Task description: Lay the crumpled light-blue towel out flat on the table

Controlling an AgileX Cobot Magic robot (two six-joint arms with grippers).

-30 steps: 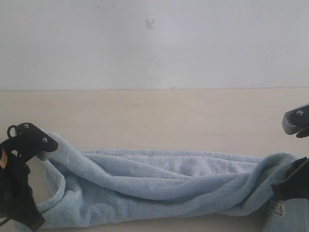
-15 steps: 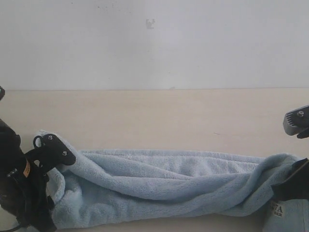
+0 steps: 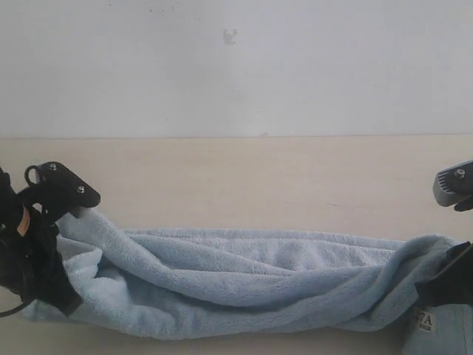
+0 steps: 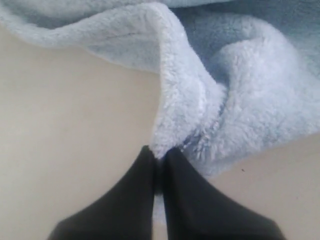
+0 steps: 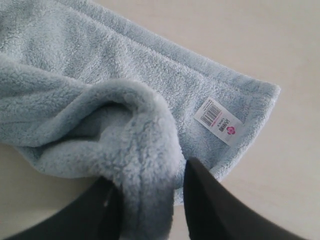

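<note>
**Left gripper** (image 4: pixel 159 154): fingers pinched tight on a thin hem corner of the towel (image 4: pixel 240 90).
**Right gripper** (image 5: pixel 149 200): fingers part open around a thick rolled fold, with the tag (image 5: pixel 218 120) just beyond them.
**Towel:** strung between the two grippers as a twisted rope, lying along the table (image 3: pixel 222 170).
**Handling, judged:** light, soft, limp fleece that compresses under the fingers, is unlikely to slip and keeps no shape.
**Hold, judged:** best taken at the hem corners in a single layer, not by bunched folds.
</note>
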